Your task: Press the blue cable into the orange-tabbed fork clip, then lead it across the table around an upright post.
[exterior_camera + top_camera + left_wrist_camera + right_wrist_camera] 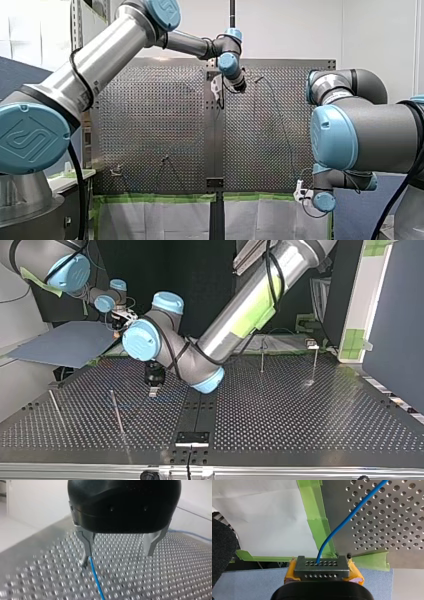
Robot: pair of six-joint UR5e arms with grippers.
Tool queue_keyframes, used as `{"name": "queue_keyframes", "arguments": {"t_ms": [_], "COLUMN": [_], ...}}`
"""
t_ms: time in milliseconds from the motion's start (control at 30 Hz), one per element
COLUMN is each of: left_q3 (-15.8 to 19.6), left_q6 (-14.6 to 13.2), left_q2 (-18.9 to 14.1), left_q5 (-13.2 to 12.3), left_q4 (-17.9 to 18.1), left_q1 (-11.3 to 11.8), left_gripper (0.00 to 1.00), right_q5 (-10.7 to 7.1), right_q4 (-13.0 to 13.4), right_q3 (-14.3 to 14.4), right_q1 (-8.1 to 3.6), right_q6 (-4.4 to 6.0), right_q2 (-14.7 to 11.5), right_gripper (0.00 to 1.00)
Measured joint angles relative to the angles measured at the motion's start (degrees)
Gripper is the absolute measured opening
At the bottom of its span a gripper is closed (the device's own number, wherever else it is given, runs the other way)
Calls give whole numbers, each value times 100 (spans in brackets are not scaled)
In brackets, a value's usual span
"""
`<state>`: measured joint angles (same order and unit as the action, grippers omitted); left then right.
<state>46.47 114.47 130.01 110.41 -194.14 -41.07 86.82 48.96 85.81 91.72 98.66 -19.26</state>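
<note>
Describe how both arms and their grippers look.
Both arms, my left arm and my right arm, are silver-grey tubes with light-blue joint caps and black cables alongside. The left gripper has a black housing and two bare metal fingers. The right gripper has a black housing, yellow pads and a perforated metal fingertip block.

Arm: my left arm (250, 305), silver with green tape, reaches past the middle.
Gripper: my left arm's black gripper (153, 389) points down at the perforated metal table (300, 410).
</note>
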Motion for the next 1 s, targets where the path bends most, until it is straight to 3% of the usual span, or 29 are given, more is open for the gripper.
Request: {"name": "queue_keyframes", "arguments": {"t_ms": [233,500,700,1000], "left_q3": [0,1,7,58], "left_q6": [-293,-704,-731,-554], "left_q2": [-282,-349,-343,-336], "left_q5": [59,-370,-722,-1245], "left_q4": [-66,240,377,343], "left_q1": [-129,-230,-244,-244], "left_gripper": [99,99,99,99], "right_q5": [-3,-6,-1,-2], "right_q4": [-14,-26,-19,-26], "right_q3": [-2,1,0,-1], "right_q1": [0,5,1,0], "right_q6": [6,6,28,32], "right_q2": [4,4,8,9], "right_gripper": [0,0,0,0]}}
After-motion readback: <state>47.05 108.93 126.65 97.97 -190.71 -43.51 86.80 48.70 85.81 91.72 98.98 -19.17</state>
